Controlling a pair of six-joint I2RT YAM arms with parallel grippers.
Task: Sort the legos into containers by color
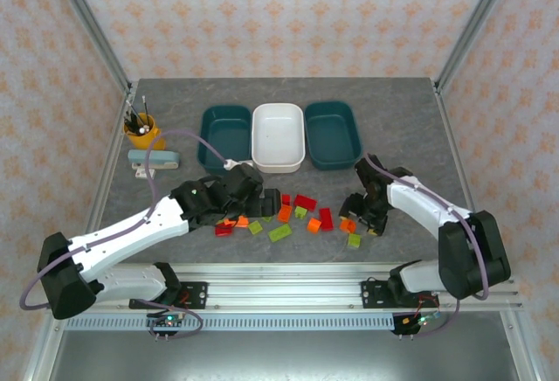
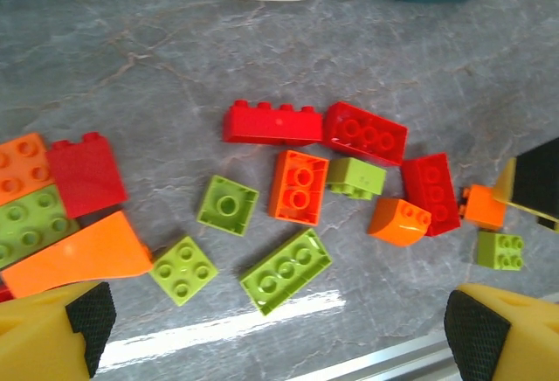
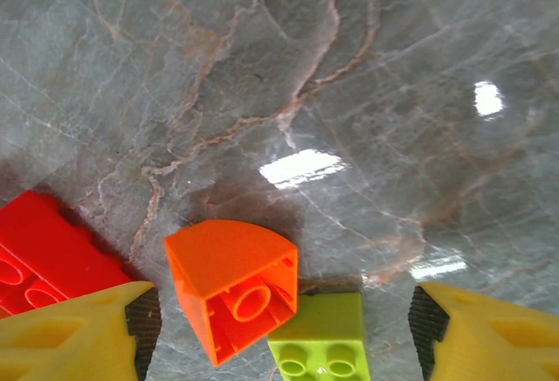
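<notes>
Top view first: you've got a grey marbled table (image 1: 402, 119), walled in by orange-patterned wallpaper (image 1: 279, 14) and metal frame posts (image 1: 92, 27). At the far side three trays stand in a close row: left teal tray (image 1: 225, 136), white tray (image 1: 278, 136), right teal tray (image 1: 333, 134). All three look bare inside. A yellow pen cup (image 1: 141, 128) stands left of them, with a pale blue object (image 1: 155, 162) just in front of it. The legos (image 1: 288, 215) lie scattered on the table toward the near edge, between the arms, none in a tray. Your left gripper (image 1: 266, 202) is at the left end of the scatter and your right gripper (image 1: 360, 215) at the right end.

Left wrist now: the yellow fingers (image 2: 52, 337) are spread wide, with bare table between them. Beyond them lie red, orange and lime bricks, a long red brick (image 2: 272, 123) farthest out, and the white and teal tray walls run along the top edge.

Right wrist: these fingers (image 3: 489, 333) are apart too, gripping nothing. An orange curved brick (image 3: 234, 294) lies between them, touching a lime brick (image 3: 321, 342). A red brick (image 3: 48, 254) lies by the left finger on glossy marbled table.
</notes>
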